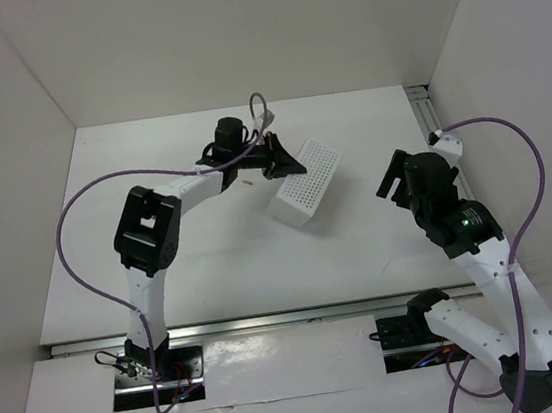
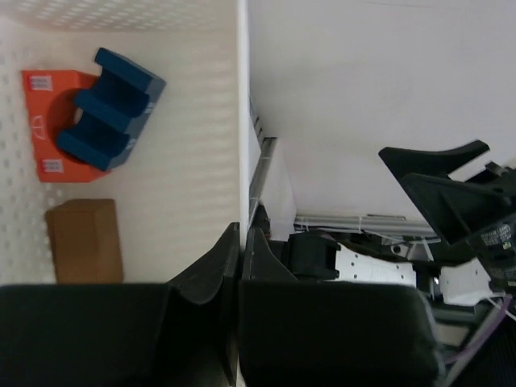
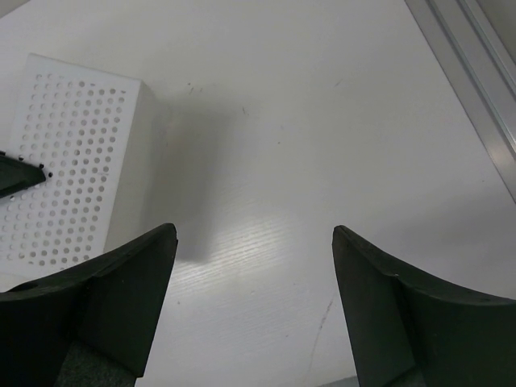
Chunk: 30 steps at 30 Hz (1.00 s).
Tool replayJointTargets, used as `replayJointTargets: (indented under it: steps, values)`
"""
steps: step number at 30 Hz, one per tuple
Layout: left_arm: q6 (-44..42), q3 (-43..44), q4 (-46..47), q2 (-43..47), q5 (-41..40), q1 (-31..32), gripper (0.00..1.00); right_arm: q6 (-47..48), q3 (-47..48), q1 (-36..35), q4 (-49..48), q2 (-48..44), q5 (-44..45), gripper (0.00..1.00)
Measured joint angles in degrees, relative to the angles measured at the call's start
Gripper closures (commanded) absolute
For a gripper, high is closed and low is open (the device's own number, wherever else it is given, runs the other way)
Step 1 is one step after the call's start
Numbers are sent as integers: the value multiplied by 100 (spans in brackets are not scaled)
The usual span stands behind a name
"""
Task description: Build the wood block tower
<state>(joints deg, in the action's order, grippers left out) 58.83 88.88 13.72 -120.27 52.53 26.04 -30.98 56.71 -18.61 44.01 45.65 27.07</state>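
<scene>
At the tray [image 1: 306,185] rim: left gripper [image 2: 240,235] pinches the wall, tray tipped up.
Probably to spill blue block [image 2: 109,109], red block [image 2: 44,121] and brown block [image 2: 85,240] from inside; right gripper [image 3: 254,250] spread, beside tray.

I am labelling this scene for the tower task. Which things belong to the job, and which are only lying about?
Job:
blue block, orange block, brown block, all inside the tray
left tool, shut on the tray wall
right tool, open

Only there:
tray
purple cables
</scene>
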Motion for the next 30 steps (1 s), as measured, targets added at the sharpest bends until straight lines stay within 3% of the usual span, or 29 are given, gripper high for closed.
replayJointTargets:
  steps: [9,12,20,30]
  values:
    - [2922,-979,4129,-638,876,-79,100,2,0,0,74,127,4,12]
    - [3904,-1003,4970,-872,872,-72,100,2,0,0,87,188,4,12]
    - [5095,-973,5499,-1370,734,-83,100,2,0,0,109,195,-11,12]
    - [5366,-625,5694,-1860,249,-83,100,2,0,0,109,304,-105,11]
